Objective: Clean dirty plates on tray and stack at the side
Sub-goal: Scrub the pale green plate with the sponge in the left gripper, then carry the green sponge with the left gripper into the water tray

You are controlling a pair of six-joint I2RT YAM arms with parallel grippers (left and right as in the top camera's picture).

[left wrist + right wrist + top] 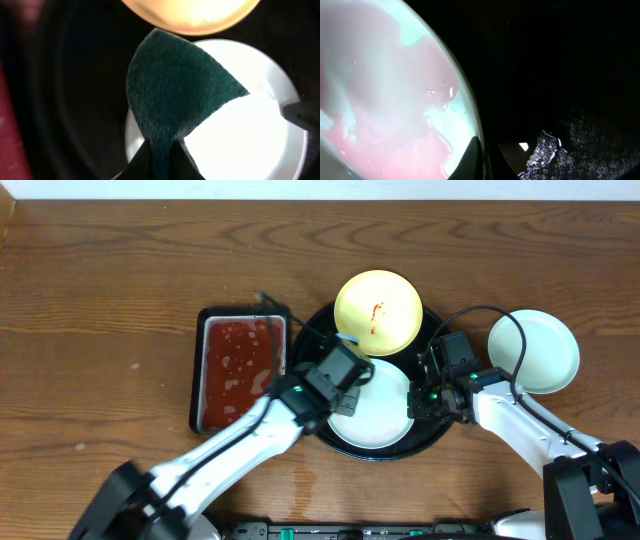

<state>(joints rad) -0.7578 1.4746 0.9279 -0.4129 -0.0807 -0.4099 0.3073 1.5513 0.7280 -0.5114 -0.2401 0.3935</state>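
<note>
- Overhead: my left gripper hangs over the tray. Its body hides the pad and part of the mint plate under it.
- Left wrist view: the jaws are clamped on the green pad, which fans out ahead of them over the mint plate. I cannot tell whether it touches the plate. Glare bleaches the plate white, so I see no smear there.
- The yellow plate lies beyond those jaws on the tray and is cut off at the top of that view. Overhead shows a red smear near its middle.
- My right gripper sits at the mint plate's rim, across the plate from the left jaws.
- Right wrist view: the jaws are together, tips right at the rim. I cannot tell if they pinch it. The plate beside them carries a blurred pink film; the other side is black, with faint speckles.
- The side plate rests on the table, behind the right jaws and outside the tray.
- The red dish lies left of the left jaws, just beside the tray.
</note>
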